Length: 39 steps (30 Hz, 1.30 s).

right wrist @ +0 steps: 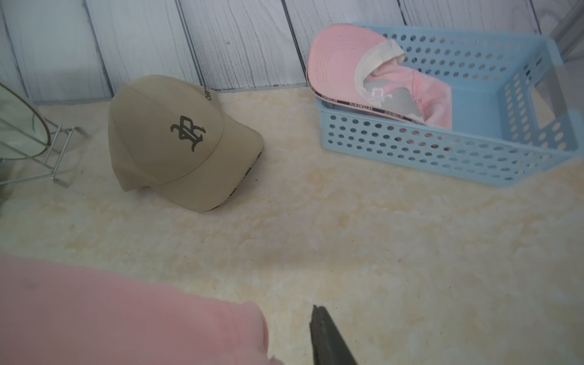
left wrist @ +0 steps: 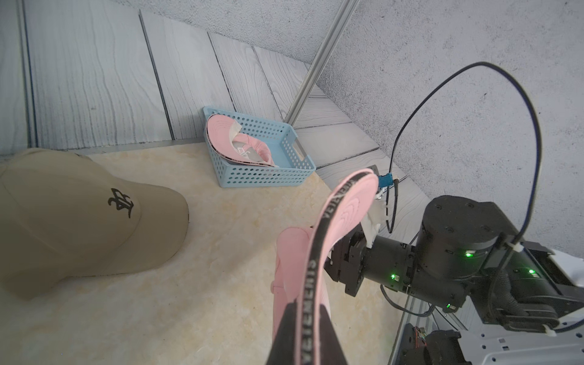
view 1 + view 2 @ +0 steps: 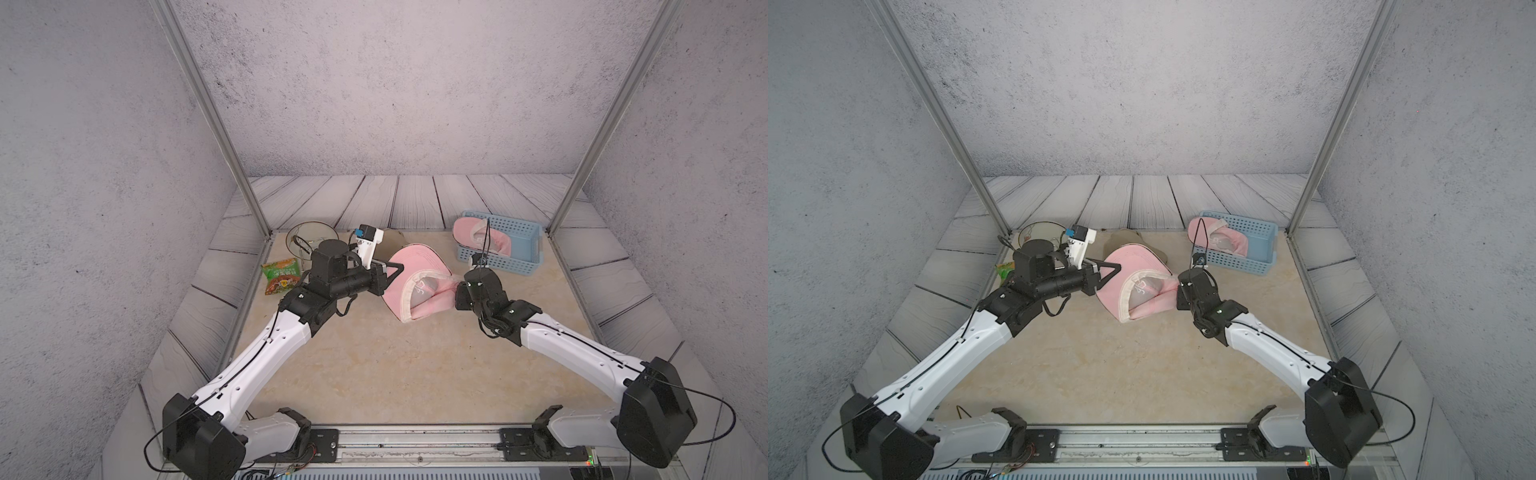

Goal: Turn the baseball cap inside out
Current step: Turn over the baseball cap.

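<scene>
The pink baseball cap is held up over mid-table, tipped so its opening faces the front; the white sweatband and grey lining show inside. My left gripper is shut on the brim's black-taped edge. At the crown's right side is my right gripper. In the right wrist view one dark finger stands clear of the pink fabric, with table showing between them. The other finger is hidden behind that fabric. The jaws stand open.
A beige cap lies behind the pink one. A blue perforated basket at the back right holds another pink cap. A round glass piece on a wire stand and a snack packet are at the back left.
</scene>
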Each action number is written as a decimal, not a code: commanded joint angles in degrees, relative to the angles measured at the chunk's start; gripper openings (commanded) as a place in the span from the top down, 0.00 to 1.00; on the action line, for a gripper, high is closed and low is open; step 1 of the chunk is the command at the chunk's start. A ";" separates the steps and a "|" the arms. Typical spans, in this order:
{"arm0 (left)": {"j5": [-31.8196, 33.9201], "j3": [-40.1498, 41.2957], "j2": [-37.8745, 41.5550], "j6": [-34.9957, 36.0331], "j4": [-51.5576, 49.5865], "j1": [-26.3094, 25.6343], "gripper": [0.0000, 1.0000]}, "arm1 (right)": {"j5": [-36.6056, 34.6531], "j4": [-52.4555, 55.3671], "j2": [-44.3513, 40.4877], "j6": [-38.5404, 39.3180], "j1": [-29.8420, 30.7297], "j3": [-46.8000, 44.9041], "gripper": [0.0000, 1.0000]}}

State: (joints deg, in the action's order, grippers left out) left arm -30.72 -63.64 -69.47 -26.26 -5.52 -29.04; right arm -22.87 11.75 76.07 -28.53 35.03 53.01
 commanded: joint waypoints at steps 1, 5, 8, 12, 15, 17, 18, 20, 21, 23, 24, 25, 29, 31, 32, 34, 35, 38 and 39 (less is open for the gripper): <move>4.55 -2.48 2.86 -4.55 4.51 1.87 1.00 | -8.66 10.67 2.08 -3.36 -3.89 -0.48 0.58; 9.82 -2.52 3.73 -4.15 2.18 1.88 1.00 | -7.79 12.53 2.86 -3.66 -5.65 -0.07 0.48; 17.03 -2.58 4.90 -3.34 -1.22 1.88 1.00 | -5.06 13.83 3.50 -3.75 -7.28 0.45 0.44; 15.55 -2.06 4.60 -0.65 -0.84 1.88 1.00 | 1.87 13.21 3.11 -1.52 -8.55 0.68 0.45; 7.87 -2.94 2.45 -0.01 -0.07 1.88 1.00 | 17.62 7.78 1.63 4.81 -9.38 0.07 0.53; 0.52 -3.13 0.86 0.07 2.19 1.81 1.00 | 30.21 3.80 -0.05 9.04 -9.38 -0.38 0.57; -1.41 -3.63 0.37 0.11 2.36 1.85 1.00 | 35.40 2.34 -0.67 10.73 -9.39 -0.56 0.57; -3.80 -4.05 -0.60 0.83 2.19 1.87 1.00 | 43.70 -0.13 -2.09 13.16 -9.40 -1.07 0.55; -4.12 -4.45 -0.92 1.57 1.59 1.88 1.00 | 45.93 -1.29 -2.68 14.15 -9.37 -1.52 0.51; -4.05 -5.39 -1.41 4.43 -1.11 1.88 1.00 | 48.00 -3.26 -3.98 16.22 -9.38 -2.77 0.44; -3.71 -5.97 -1.64 6.19 -2.85 1.88 1.00 | 47.79 -3.93 -4.68 17.29 -9.40 -3.52 0.42; -3.07 -6.68 -1.75 8.05 -4.87 1.88 1.00 | 47.10 -4.42 -5.35 18.34 -9.41 -4.28 0.40; -1.54 -9.87 -2.43 16.37 -12.88 1.97 1.00 | 44.25 -5.78 -8.77 22.53 -9.41 -6.79 0.37; -1.75 -11.03 -2.74 20.34 -16.03 1.97 1.00 | 43.98 -7.76 -11.09 24.67 -9.40 -8.16 0.36; -2.51 -11.35 -2.77 21.96 -16.97 2.04 1.00 | 44.50 -9.41 -12.38 25.84 -9.44 -9.26 0.35; -4.59 -11.57 -2.75 25.02 -18.15 2.05 1.00 | 46.23 -12.74 -14.79 28.37 -9.41 -11.07 0.35; -6.16 -11.72 -2.71 26.51 -18.62 2.05 1.00 | 47.38 -13.94 -15.72 29.77 -9.42 -11.74 0.35; -11.55 -11.93 -2.35 30.00 -19.42 2.05 1.00 | 49.48 -13.91 -16.77 33.69 -9.54 -11.67 0.35; -12.80 -11.99 -2.26 30.71 -19.44 2.05 1.00 | 50.59 -12.96 -16.64 34.97 -9.54 -11.06 0.35</move>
State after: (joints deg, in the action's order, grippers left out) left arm -37.17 -73.67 -71.96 -1.58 -23.79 -27.38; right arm 23.92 0.91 60.42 0.38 25.69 41.30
